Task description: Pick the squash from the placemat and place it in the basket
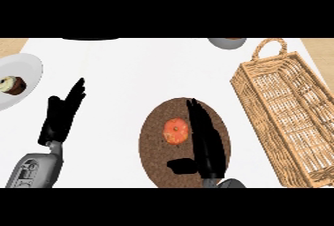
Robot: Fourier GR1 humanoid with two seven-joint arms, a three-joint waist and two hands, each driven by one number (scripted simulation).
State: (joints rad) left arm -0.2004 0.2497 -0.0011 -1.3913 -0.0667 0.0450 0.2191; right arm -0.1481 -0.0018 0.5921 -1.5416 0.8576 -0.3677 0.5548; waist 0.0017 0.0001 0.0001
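Right hand (203,141), fingers straight, hides part of the placemat (157,150) just beside the squash (175,130).

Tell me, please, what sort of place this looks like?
Probably a kitchen or dining counter: a white top with a round brown placemat, a wicker basket and a plate holding food.

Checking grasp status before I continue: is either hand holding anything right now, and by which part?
Nothing is held. The right hand is open beside the squash on the placemat, fingers straight. The left hand rests open at the left.
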